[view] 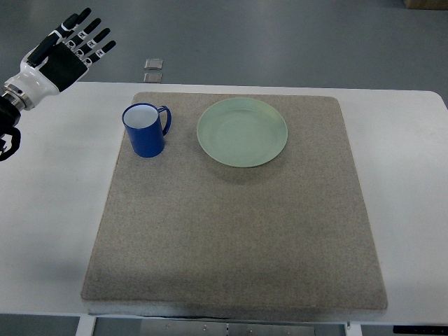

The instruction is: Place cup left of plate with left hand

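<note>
A blue cup (145, 130) with a white inside stands upright on the grey-brown mat (231, 231), its handle turned toward the plate. The pale green plate (242, 131) lies just to the cup's right, a small gap between them. My left hand (73, 47) hovers at the upper left, well off the mat and apart from the cup, fingers stretched out straight and holding nothing. The right arm does not show anywhere.
The mat covers most of a white table (406, 175). Two small grey squares (153, 70) lie on the floor beyond the table's far edge. A brown box corner (427, 3) peeks in at the top right.
</note>
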Available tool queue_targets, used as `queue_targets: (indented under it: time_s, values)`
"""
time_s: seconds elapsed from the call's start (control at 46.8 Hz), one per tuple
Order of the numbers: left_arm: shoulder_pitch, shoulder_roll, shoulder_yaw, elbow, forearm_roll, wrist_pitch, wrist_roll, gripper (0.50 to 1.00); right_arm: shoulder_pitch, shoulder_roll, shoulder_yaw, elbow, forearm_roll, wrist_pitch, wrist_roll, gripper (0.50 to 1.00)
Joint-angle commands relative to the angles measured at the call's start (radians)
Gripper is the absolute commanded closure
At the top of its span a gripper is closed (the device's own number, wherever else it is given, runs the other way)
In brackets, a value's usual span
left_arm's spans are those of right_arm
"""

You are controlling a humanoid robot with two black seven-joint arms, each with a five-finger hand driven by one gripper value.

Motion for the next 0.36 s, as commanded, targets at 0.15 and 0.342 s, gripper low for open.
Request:
queue_targets:
  time_s: [0.15, 0.342]
  values:
    - [0.006, -0.003, 0.002, 0.0, 0.005, 0.015, 0.0, 0.501, -0.002, 0.0, 0.002, 0.004, -0.001, -0.005, 0.006, 0.568]
    - [0.007, -0.004, 0.004, 0.002, 0.015, 0.031, 0.0, 0.501, -0.003, 0.0, -0.001, 0.007, -0.005, -0.004, 0.011, 0.568]
